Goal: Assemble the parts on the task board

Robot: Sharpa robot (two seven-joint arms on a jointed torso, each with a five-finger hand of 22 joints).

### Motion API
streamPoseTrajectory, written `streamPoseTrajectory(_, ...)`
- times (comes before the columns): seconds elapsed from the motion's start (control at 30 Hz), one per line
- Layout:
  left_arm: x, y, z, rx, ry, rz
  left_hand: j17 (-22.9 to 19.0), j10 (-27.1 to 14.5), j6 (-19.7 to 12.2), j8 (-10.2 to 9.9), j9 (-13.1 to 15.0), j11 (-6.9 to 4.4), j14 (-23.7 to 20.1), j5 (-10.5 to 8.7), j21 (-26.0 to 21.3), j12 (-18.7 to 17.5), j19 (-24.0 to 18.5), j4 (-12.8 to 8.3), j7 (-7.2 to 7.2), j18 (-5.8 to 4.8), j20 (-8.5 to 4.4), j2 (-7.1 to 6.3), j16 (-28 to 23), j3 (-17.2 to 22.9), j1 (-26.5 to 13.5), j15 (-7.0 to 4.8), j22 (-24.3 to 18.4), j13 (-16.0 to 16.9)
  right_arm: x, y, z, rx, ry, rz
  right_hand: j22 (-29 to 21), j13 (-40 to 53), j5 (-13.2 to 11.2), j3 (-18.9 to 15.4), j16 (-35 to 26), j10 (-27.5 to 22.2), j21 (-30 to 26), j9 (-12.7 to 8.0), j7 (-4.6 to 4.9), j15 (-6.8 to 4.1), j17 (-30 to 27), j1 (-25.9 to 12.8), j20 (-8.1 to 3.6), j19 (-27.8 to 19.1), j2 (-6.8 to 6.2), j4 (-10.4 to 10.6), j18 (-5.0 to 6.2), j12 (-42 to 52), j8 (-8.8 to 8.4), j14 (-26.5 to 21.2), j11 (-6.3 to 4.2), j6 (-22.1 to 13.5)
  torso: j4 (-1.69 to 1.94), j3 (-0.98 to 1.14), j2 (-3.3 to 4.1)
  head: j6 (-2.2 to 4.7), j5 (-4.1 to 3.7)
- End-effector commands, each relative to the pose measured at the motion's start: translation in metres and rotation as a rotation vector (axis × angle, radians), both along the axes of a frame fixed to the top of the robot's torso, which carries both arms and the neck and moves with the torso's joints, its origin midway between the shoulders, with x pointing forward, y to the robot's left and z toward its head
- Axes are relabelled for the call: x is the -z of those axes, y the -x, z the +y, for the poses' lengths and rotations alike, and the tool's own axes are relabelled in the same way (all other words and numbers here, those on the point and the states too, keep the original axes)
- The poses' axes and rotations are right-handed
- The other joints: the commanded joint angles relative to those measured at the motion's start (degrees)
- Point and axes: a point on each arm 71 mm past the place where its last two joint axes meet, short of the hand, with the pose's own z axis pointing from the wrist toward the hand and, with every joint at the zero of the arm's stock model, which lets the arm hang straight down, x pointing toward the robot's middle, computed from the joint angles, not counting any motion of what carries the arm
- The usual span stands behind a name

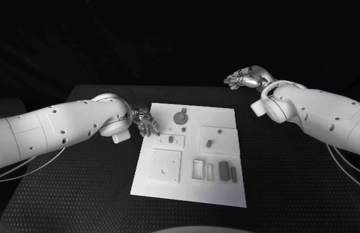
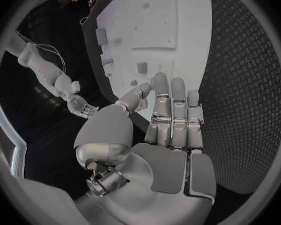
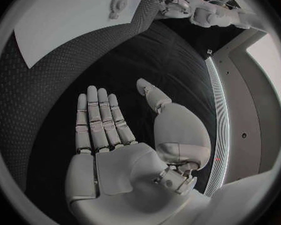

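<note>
Two white arms reach over the black textured tabletop (image 1: pixel 285 165). The flat white rectangular task board (image 1: pixel 221 191) lies at the tabletop's middle, its long axis running from the near edge to the far edge. Small grey parts (image 1: pixel 223 170) lie on its near half, long axes along the board's; a round grey toothed part (image 1: pixel 181 118) sits nearer its far edge. The left hand (image 1: pixel 145 123) hovers at the board's left edge, fingers (image 2: pixel 178 110) straight, close together, holding nothing. The right hand (image 1: pixel 246 78) hovers over the tabletop's far edge, right of the board, fingers (image 3: pixel 98 116) extended, empty
</note>
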Motion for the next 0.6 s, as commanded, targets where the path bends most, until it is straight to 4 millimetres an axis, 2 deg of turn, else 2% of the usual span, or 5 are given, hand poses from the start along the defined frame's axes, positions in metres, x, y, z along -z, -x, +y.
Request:
streamPoseTrajectory(0.03, 0.005, 0.003, -0.003, 0.019, -0.036, -0.016, -0.09, 0.54, 2.22, 0.29, 2.29, -0.04, 0.34, 0.24, 0.39, 0.30, 0.49, -0.28, -1.64, 0.17, -2.10, -0.24, 0.20, 0.03, 0.37, 0.07, 1.03, -0.10, 0.000, 0.000, 0.001, -0.016, -0.004, -0.001, 0.08, -0.05, 0.31, 0.24, -0.29, 0.31, -0.20, -0.09, 1.27, 0.39, -0.07, -0.47, 0.18, -0.25, -0.03, -0.03, -0.32, -0.04, 0.24, -0.12, -0.03, -0.13, -0.07, 0.06, 0.03, -0.27, 0.05)
streamPoseTrajectory(0.1, 0.008, 0.004, -0.003, 0.022, -0.037, -0.012, -0.10, 0.55, 2.23, 0.29, 2.29, -0.05, 0.36, 0.26, 0.40, 0.29, 0.50, -0.29, -1.65, 0.17, -2.11, -0.25, 0.20, 0.04, 0.39, 0.07, 1.03, -0.10, 0.000, 0.000, 0.001, -0.015, -0.003, -0.001, 0.09, -0.06, 0.31, 0.24, -0.29, 0.31, -0.21, -0.09, 1.27, 0.39, -0.07, -0.47, 0.18, -0.25, -0.03, -0.04, -0.32, -0.04, 0.24, -0.12, -0.03, -0.13, -0.11, 0.01, 0.05, -0.37, 0.04)
streamPoseTrajectory(0.27, 0.011, 0.005, -0.006, 0.031, -0.043, -0.013, -0.10, 0.58, 2.24, 0.29, 2.30, -0.06, 0.39, 0.29, 0.43, 0.28, 0.52, -0.27, -1.65, 0.17, -2.12, -0.25, 0.20, 0.05, 0.41, 0.06, 1.03, -0.11, 0.000, 0.000, 0.001, -0.015, -0.004, -0.001, 0.11, -0.06, 0.31, 0.24, -0.29, 0.31, -0.22, -0.10, 1.27, 0.39, -0.07, -0.47, 0.18, -0.25, -0.03, -0.04, -0.31, -0.03, 0.25, -0.12, -0.03, -0.14, -0.14, 0.08, 0.05, -0.57, -0.05)
streamPoseTrajectory(0.6, 0.017, 0.005, -0.012, 0.043, -0.051, -0.018, -0.11, 0.62, 2.27, 0.29, 2.32, -0.08, 0.44, 0.34, 0.47, 0.27, 0.57, -0.25, -1.65, 0.17, -2.15, -0.25, 0.21, 0.04, 0.43, 0.04, 1.02, -0.13, 0.000, 0.001, 0.002, -0.018, -0.004, -0.001, 0.14, -0.06, 0.31, 0.25, -0.29, 0.30, -0.25, -0.11, 1.27, 0.39, -0.07, -0.49, 0.19, -0.24, -0.02, -0.03, -0.31, -0.03, 0.26, -0.12, -0.03, -0.14, -0.13, 0.08, 0.05, -0.75, -0.21)
